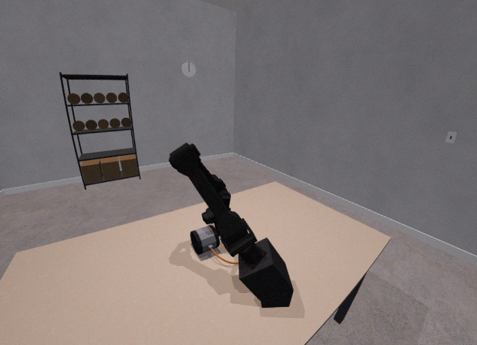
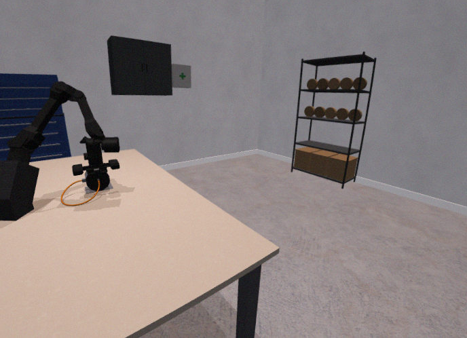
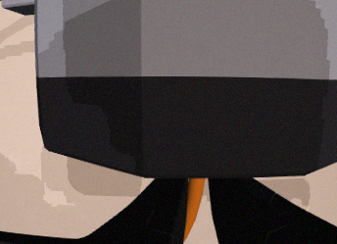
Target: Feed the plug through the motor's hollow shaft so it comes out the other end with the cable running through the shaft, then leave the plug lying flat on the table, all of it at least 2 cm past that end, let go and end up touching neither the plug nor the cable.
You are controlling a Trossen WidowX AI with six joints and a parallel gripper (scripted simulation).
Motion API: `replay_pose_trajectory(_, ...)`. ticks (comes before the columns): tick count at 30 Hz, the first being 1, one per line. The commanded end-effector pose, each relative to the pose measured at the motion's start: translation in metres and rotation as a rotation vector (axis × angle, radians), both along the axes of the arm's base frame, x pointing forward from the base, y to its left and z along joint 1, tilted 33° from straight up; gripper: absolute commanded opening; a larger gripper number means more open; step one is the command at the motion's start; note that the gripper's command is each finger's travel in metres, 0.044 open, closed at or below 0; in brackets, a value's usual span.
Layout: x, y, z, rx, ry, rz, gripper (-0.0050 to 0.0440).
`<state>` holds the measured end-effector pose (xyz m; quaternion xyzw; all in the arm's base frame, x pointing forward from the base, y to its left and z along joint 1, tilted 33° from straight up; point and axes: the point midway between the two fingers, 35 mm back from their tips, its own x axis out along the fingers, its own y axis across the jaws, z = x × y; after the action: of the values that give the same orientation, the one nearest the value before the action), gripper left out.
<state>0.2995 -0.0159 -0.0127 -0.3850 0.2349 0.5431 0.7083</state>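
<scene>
An orange cable [image 2: 77, 199] loops on the table [image 2: 158, 229], thin, limp, best gripped close to the motor [image 2: 97, 180]. The gripper [image 3: 194, 211] is clamped on it there. 1 plug: hidden.

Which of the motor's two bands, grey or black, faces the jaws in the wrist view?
The black band of the motor, which sits right above the jaws gripping the orange cable; the grey band lies beyond it.
</scene>
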Motion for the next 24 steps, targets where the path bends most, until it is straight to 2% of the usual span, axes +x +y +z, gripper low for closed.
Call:
replay_pose_trajectory(1, 0.0004, 0.0052, 0.0024, 0.009, -0.005, 0.007, 0.0)
replay_pose_trajectory(12, 0.0004, 0.0052, 0.0024, 0.009, -0.005, 0.007, 0.0)
replay_pose_trajectory(16, -0.0002, 0.0016, 0.0011, -0.002, -0.003, 0.003, 0.0096)
replay_pose_trajectory(24, -0.0004, -0.0005, 0.0011, -0.001, -0.003, 0.003, 0.01)
